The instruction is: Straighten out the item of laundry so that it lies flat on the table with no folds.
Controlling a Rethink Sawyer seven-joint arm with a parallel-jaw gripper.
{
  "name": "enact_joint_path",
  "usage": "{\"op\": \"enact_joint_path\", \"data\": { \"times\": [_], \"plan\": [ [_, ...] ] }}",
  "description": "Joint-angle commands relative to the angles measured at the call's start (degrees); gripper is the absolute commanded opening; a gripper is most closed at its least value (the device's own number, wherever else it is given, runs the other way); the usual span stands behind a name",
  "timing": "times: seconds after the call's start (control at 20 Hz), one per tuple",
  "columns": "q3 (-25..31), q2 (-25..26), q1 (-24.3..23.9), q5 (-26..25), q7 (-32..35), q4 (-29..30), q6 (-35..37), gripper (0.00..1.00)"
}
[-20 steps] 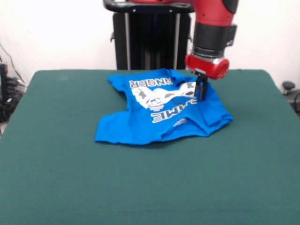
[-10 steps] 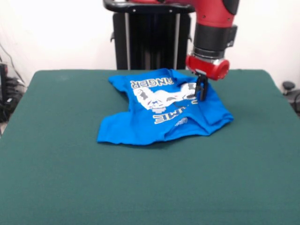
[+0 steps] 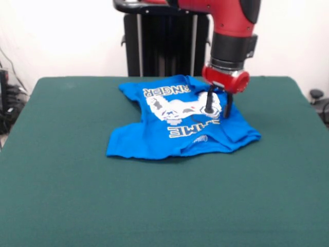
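The bright blue T-shirt (image 3: 154, 138) lies rumpled on the dark green table (image 3: 77, 185), at the far middle. Its white controller print and lettering face up and read upside down from this side. A fold runs along its right part and the near hem is creased. My gripper (image 3: 217, 110) comes down from the red arm over the shirt's right part, beside the print. It is open, with its two black fingers (image 3: 208, 101) spread apart and the tips at the cloth. Nothing is held between them.
The robot's black pedestal (image 3: 159, 46) stands behind the table's far edge. A white wall is behind it. Dark objects sit off the table at the left (image 3: 4, 98) and right (image 3: 316, 95) edges.
The gripper was shut on the shirt's right part and has now opened and let the cloth go. The shirt's right edge has spread slightly further right.
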Motion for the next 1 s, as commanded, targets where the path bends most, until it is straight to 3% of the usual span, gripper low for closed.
{"op": "enact_joint_path", "data": {
  "times": [0.05, 0.25, 0.55, 0.75, 0.9, 1.0],
  "plan": [
    [1.75, -1.86, -0.02, 2.95, 8.71, 1.03, 2.35, 1.0],
    [-0.94, -9.53, 2.75, 5.14, 8.49, 2.43, 12.29, 1.0],
    [-1.22, -13.64, 3.67, 6.77, 9.6, 1.22, 17.84, 1.0],
    [0.33, -11.33, 3.34, 8.09, 9.92, -1.15, 15.5, 1.0],
    [-1.46, -4.78, 5.0, 8.82, 9.6, -5.23, 10.48, 1.0],
    [1.27, -0.65, 3.21, 8.36, 9.54, -6.29, 5.1, 1.0]
  ]
}}
